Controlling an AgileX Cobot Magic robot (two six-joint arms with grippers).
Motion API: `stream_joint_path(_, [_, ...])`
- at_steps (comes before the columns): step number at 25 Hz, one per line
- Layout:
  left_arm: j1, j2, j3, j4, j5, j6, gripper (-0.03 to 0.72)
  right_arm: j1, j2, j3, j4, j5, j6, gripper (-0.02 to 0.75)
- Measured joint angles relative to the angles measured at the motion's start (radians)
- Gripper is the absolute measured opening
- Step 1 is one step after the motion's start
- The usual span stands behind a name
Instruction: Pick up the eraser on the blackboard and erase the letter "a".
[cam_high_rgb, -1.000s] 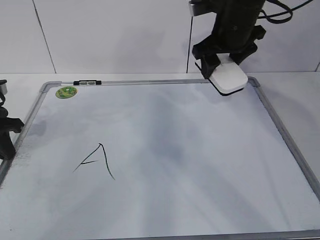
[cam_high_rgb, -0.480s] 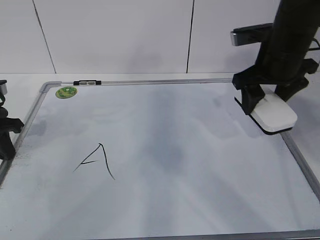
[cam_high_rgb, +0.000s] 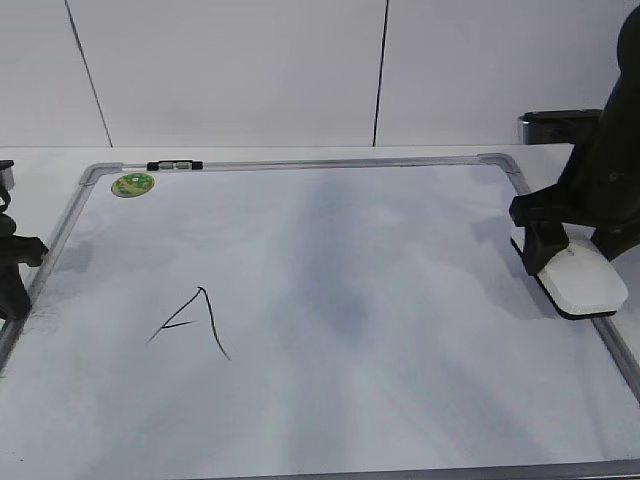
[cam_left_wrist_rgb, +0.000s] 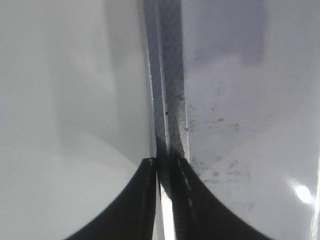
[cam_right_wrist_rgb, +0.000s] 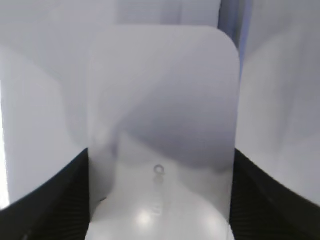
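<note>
My right gripper (cam_high_rgb: 568, 252) is shut on the white eraser (cam_high_rgb: 582, 284) and holds it low over the right edge of the blackboard (cam_high_rgb: 400, 360); I cannot tell whether it touches. In the right wrist view the eraser (cam_right_wrist_rgb: 162, 115) fills the space between the black fingers (cam_right_wrist_rgb: 160, 195). No small cursive "a" shows on the board; only a larger angular capital "A" (cam_high_rgb: 196, 320) is drawn at the left front. My left gripper (cam_high_rgb: 14, 268) sits shut on the board's left edge, holding the grey frame (cam_left_wrist_rgb: 167, 75) in the left wrist view (cam_left_wrist_rgb: 165, 167).
A round green sticker (cam_high_rgb: 133, 184) is at the board's far left corner. A small black-and-clear marker (cam_high_rgb: 174, 165) lies on the far frame. A white wall stands behind the table. Faint grey smudges cover the board.
My right gripper has carried the eraser from the board's far edge to the right and toward the front, down to the right frame. The left arm has not moved.
</note>
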Motion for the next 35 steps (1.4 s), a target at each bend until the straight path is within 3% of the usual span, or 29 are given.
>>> stream_joint_path(7, [0.0,0.0,0.0,0.0,0.004,0.0,0.077,-0.01,0.0,0.007,0.004,-0.09,0.016,0.542])
stream_joint_path(35, [0.0,0.0,0.0,-0.002,0.008,0.0,0.077,-0.011,0.06,0.007,0.004,-0.144,0.028,0.542])
